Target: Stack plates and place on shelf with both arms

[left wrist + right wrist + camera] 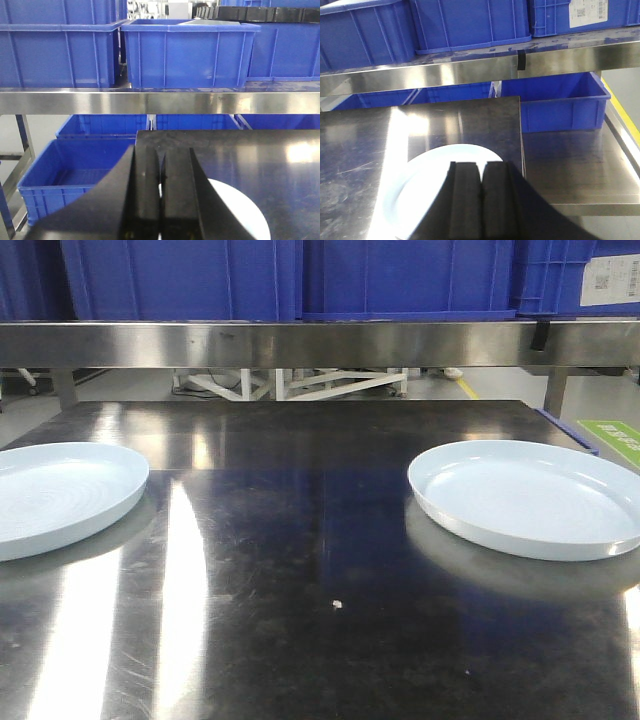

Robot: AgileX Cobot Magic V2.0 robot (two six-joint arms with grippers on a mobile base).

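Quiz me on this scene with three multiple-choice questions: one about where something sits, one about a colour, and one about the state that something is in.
1. Where do the two plates lie?
A. On the floor
B. Apart on the dark table, one at each side
C. Stacked in the middle of the table

2. What colour are the crates on the shelf?
A. Red
B. Green
C. Blue

3. How do the jaws of both arms stand?
A. Shut, with nothing between them
B. Wide open
C. Clamped on a plate

Answers:
1 B: the front view shows one plate at each side of the table, well apart.
2 C: every crate in view is blue.
3 A: in each wrist view the jaws are pressed together and empty.
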